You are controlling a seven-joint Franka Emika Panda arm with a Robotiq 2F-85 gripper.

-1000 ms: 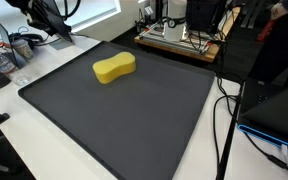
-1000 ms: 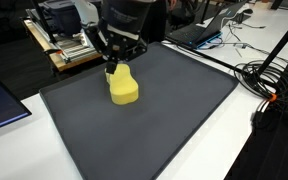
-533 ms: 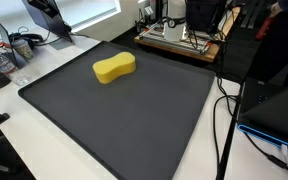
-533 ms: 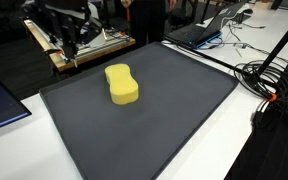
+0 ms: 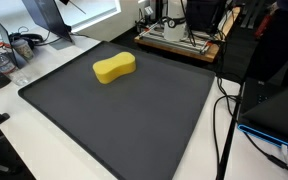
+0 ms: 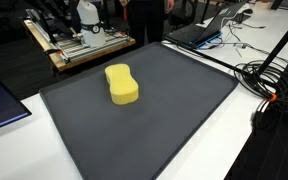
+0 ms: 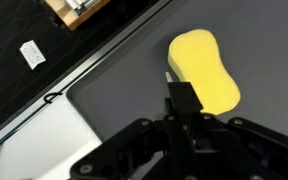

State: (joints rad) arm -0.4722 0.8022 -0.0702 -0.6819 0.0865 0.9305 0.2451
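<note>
Gripper closed on a thin thing, up over mat, tips just beside sponge in wrist view, mat edge near on the other side. Sponge flat near one mat edge in both exterior views, wide bare mat around the rest; cables just off another edge.

Lab; cables, laptop.

Evenly, softly lit indoors. Blows out at the bright white window. Casts only a faint shadow beside the yellow peanut-shaped foam sponge. Blurs the black fingers close up.
</note>
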